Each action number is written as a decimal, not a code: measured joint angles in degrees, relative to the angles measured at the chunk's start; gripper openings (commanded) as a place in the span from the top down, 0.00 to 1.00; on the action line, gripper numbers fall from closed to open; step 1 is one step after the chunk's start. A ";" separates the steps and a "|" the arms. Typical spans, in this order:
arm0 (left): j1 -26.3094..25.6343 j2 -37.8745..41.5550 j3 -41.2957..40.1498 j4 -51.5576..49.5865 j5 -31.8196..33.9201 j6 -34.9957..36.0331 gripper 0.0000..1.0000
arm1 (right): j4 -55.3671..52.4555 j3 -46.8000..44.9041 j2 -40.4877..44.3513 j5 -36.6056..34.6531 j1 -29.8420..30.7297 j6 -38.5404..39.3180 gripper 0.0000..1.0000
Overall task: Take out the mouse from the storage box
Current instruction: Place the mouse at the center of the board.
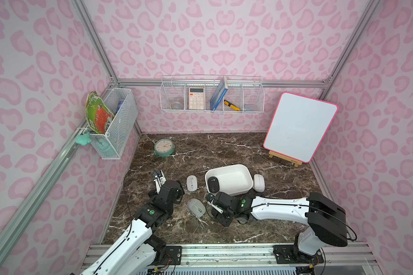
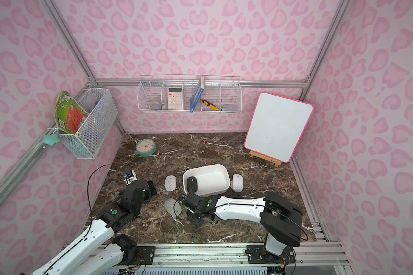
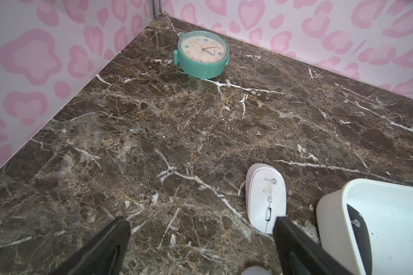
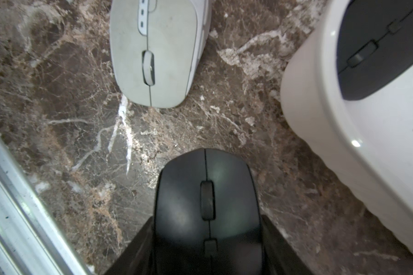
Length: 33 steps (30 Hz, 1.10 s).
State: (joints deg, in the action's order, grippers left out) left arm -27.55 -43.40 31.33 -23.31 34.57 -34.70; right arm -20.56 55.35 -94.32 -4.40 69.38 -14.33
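Right wrist view: the right gripper (image 4: 208, 220) was clamped on a black mouse (image 4: 208, 190), outside the storage box (image 4: 320, 123), whose wall stood just beside it; a second dark mouse (image 4: 382, 47) lay inside the box, a grey mouse (image 4: 157, 52) ahead of the fingertips. Left wrist view: the left gripper (image 3: 202, 225) stood wide open and empty, a white mouse (image 3: 266, 197) near one fingertip.

The matte black plastic mouse (image 4: 208, 209) between the jaws is running off the edge of the right wrist view, and in both top views the right gripper (image 1: 212, 207) is covering it. The shallow white plastic storage box (image 3: 329, 226) is being cut off in both wrist views.
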 measured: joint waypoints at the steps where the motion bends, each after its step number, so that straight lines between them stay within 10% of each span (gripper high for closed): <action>1: 0.00 0.07 -0.17 -0.04 -0.11 0.00 0.01 | 0.20 -0.02 -0.35 -0.22 0.00 0.00 0.51; 15: 0.11 1.18 -0.92 0.37 -1.22 0.07 0.01 | 2.05 -0.87 -0.39 -0.50 0.09 0.46 0.17; 26: 0.11 -3.48 1.31 0.90 -6.99 0.39 0.01 | 3.23 -3.19 8.74 -2.10 -3.19 0.72 0.18; 33: -0.28 -19.87 18.32 -7.52 -20.63 -3.30 0.05 | 5.01 -8.79 21.44 -8.37 -13.77 0.66 0.17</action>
State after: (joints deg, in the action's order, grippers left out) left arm -27.83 -63.26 49.65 -30.83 13.93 -38.00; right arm -15.55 46.57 -72.88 -12.78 55.61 -13.67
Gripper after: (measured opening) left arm 0.968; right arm 0.827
